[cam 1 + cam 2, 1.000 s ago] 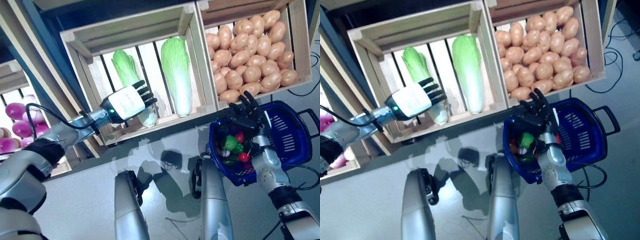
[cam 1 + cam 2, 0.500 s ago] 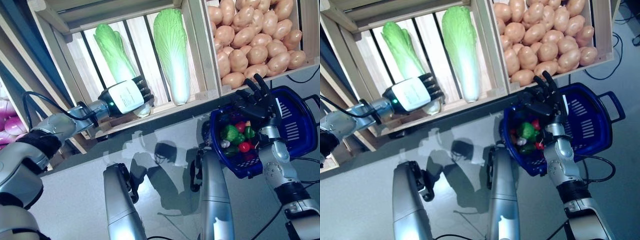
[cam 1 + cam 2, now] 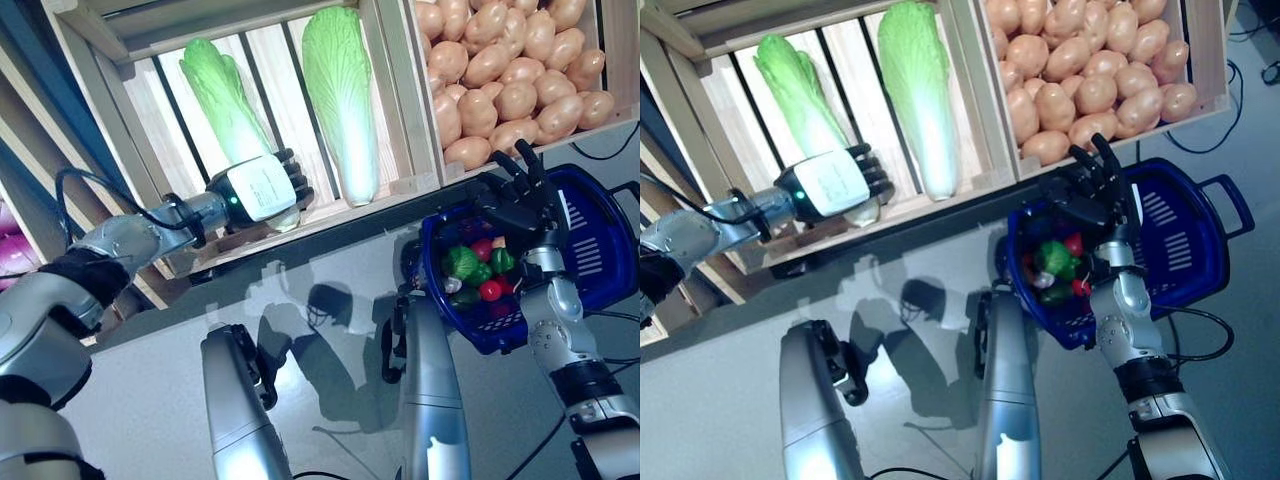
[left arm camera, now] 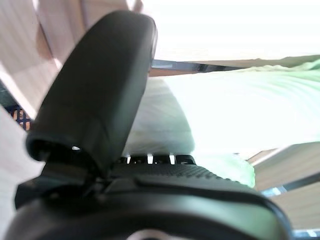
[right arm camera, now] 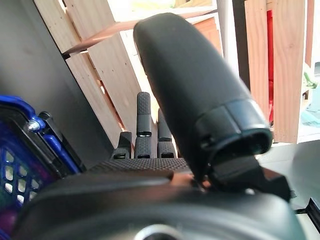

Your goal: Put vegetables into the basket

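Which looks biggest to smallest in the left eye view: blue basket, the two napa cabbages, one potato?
1. Blue basket, though it sits farther from the camera than the crates.
2. Right napa cabbage and left napa cabbage: too alike to rank; the left robot hand hides the left one's base.
3. Single potato, clearly smallest.

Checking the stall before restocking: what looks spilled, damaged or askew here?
Nothing stands out. Two cabbages lie in their crate, potatoes fill theirs, and the vegetables sit inside the blue basket.
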`<state>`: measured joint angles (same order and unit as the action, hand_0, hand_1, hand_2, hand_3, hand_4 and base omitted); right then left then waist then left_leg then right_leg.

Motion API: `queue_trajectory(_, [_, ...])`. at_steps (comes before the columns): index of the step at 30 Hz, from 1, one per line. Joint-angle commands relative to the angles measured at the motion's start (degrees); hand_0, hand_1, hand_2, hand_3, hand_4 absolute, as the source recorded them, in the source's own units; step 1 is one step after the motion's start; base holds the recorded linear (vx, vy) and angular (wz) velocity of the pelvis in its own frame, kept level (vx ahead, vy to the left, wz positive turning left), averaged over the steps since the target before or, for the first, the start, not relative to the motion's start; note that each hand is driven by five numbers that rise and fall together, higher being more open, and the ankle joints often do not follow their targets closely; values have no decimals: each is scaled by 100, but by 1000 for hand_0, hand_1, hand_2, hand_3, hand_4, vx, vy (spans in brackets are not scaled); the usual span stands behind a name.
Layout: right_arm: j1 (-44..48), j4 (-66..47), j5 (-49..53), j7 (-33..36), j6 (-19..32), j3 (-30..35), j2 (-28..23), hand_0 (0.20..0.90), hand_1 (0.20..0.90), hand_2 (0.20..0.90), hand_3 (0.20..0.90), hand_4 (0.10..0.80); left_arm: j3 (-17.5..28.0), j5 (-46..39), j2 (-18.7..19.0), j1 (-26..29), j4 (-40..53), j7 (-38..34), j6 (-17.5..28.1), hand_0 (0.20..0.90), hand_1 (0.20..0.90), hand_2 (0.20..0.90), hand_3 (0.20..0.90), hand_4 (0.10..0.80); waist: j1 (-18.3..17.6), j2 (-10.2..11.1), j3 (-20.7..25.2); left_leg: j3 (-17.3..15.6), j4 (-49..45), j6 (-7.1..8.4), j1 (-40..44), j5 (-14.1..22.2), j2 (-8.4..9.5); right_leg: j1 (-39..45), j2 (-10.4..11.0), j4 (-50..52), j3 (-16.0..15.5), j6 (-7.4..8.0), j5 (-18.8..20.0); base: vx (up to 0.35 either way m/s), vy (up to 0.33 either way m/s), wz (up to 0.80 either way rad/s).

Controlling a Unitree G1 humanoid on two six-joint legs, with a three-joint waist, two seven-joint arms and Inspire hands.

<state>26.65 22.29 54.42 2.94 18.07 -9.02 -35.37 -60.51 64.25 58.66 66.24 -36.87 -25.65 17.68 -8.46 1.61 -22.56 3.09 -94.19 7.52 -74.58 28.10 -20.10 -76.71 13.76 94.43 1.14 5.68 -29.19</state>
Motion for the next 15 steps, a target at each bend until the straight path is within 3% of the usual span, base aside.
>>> queue_trajectory(1, [269,-683,13,-44,275,544,-146,900,900,900,900,800,99,-480,-17,918,-914,500,-841,789,789,789,789,726,-189,-16,-84,-309,300,-211,-260,171,-86,-13,333,-11,-54,208,190,2,16,-8])
queue_trajectory(2, [245,-726,14,-66,286,557,-145,900,900,900,900,800,129,-528,-8,896,-950,490,-841,300,300,300,300,400,-189,-10,-86,-304,300,-226,-257,169,-81,-19,345,-19,-50,197,195,7,16,-8])
queue_trajectory(15, [301,-1119,-250,-64,396,419,23,900,900,900,900,800,158,-311,155,806,-942,207,-401,300,300,300,300,400,-152,-65,124,-476,830,-367,424,46,-66,652,479,-720,-213,127,365,-3,-2,-1])
